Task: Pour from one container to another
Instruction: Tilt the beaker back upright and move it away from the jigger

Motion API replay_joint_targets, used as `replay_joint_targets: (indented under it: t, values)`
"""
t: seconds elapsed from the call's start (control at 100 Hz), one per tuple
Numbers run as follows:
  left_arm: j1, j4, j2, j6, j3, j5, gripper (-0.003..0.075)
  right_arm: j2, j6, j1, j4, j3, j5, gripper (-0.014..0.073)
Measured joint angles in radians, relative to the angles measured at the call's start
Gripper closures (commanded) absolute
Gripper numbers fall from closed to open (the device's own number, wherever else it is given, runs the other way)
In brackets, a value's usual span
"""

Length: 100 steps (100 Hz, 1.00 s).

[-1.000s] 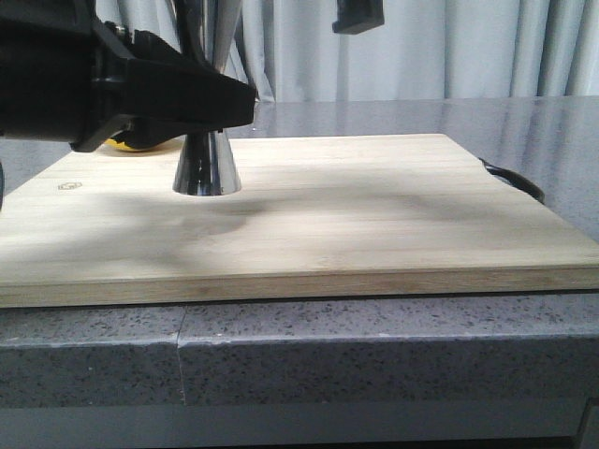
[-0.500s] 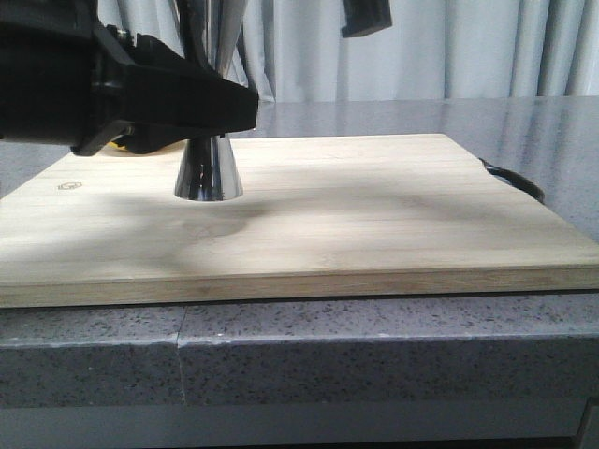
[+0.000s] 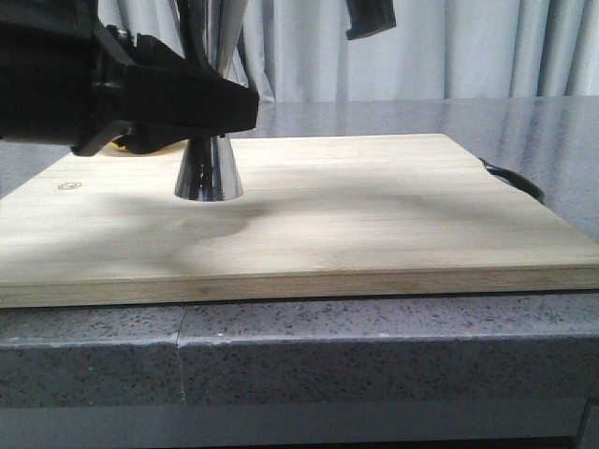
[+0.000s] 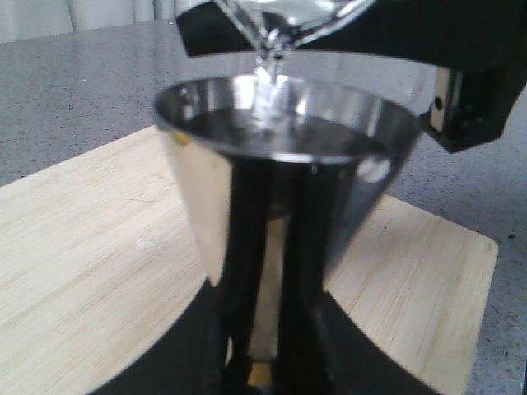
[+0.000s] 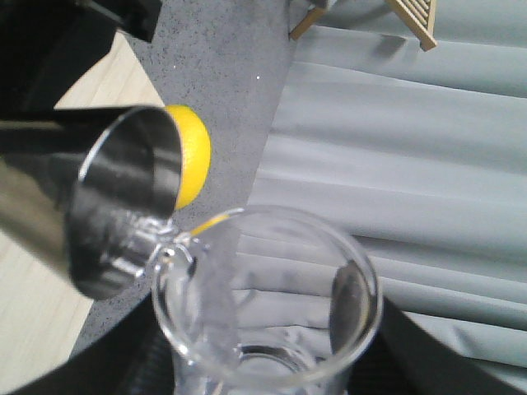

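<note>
Between the left gripper's (image 4: 263, 362) dark fingers hangs the metal jigger (image 4: 284, 173), its narrow waist pinched there so the cup is held steady above the board (image 3: 374, 215) while liquid arrives. That clamp looks deliberate: the jigger's foot is small and its bowl wide, so a stream landing off centre could rock it if it stood free. From the front the left arm's black body crosses in front of the jigger's middle, leaving the flared foot showing below and the upper cup above.

Above and just beyond the left gripper, the right gripper (image 5: 263, 383) carries the beaker (image 5: 268, 296), tilted well over, lip down and touching or nearly touching the jigger's rim. I judge the jaws pressed against the glass, since the beaker hangs in the air with dark fingers either side of it, though the contact itself is out of sight. A thin clear stream (image 4: 268, 70) falls from the lip into the bowl, so the pour is under way. Keeping the lip this close should limit splashing and keep the stream inside the rim.

How full the jigger is cannot be read; its inside reflects too darkly. Some liquid remains low in the beaker. Beyond the jigger, on the far side from the right gripper, lies a yellow lemon (image 5: 191, 164), not involved.
</note>
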Motion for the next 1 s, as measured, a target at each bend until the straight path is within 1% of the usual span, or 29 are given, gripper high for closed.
replay_joint_targets:
  t: [0.41,0.6,0.77,0.89,1.0]
  values:
    - [0.0,0.0,0.0,0.0,0.0,0.0,0.0739,0.0,0.0,0.0,-0.002,0.0,0.0,0.0397]
    - [0.0,0.0,0.0,0.0,0.0,0.0,0.0739,0.0,0.0,0.0,0.051,0.0,0.0,0.0397]
    - [0.0,0.0,0.0,0.0,0.0,0.0,0.0739,0.0,0.0,0.0,0.157,0.0,0.007,0.0397]
    - [0.0,0.0,0.0,0.0,0.0,0.0,0.0739,0.0,0.028,0.0,0.284,0.0,0.014,0.0397]
    - [0.0,0.0,0.0,0.0,0.0,0.0,0.0739,0.0,0.087,0.0,0.416,0.0,0.023,0.0397]
